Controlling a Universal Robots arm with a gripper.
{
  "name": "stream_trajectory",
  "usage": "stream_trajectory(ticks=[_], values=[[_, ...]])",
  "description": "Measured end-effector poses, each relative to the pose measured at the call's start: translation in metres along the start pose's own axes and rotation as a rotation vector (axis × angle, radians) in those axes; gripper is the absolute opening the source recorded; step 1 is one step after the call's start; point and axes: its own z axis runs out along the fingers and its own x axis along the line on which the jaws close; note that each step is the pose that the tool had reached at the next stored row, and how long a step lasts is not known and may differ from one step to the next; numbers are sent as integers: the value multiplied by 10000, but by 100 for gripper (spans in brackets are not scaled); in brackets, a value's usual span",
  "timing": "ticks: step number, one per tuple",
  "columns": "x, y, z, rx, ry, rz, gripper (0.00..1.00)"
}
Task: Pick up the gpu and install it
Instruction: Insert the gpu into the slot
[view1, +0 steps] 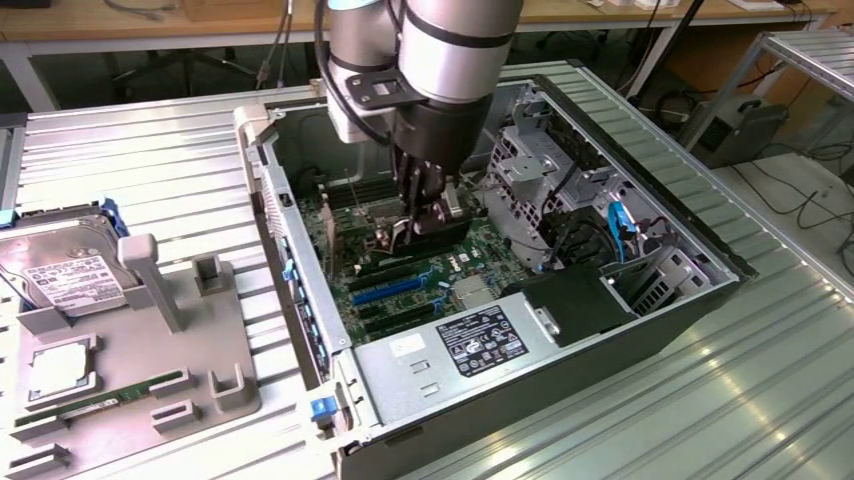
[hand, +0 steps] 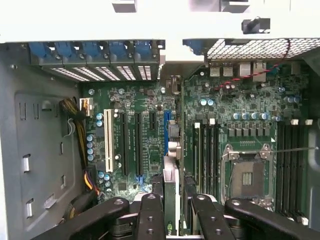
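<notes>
1. Your pincer (view1: 420, 232) is down inside the open case (view1: 667, 170), at the middle of the exterior view, just above the board (view1: 387, 290).
2. It is partly closed, and the gpu (view1: 445, 236) sits between its fingers. I judge this a firm hold, though the contact faces themselves are hidden.
3. In the wrist view the gpu (hand: 170, 190) shows edge-on between the fingers (hand: 150, 215), with the pincer (hand: 175, 205) straddling it. The silvery bracket end points toward the case's rear vents.
4. The relation to watch: the gpu's long axis runs parallel to the row of long slots on the board (hand: 150, 150), and it looks off to the side of the blue slot (hand: 166, 131), toward the CPU socket.
5. The card's lower edge faces the board. You cannot tell from either view whether it touches the board or hangs just clear of it.
6. Away from the work, at the exterior view's lower left, the grey tray (view1: 160, 330) lies on the bench (view1: 747, 400) with the drive (view1: 60, 275) in it, well apart from the pincer.
</notes>
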Motion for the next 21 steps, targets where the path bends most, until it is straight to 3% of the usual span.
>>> stream_trajectory(ticks=[16, 21], values=[[54, 70, 315, -6, 0, -274, 26], [55, 77, 386, -6, -40, -273, 26]])
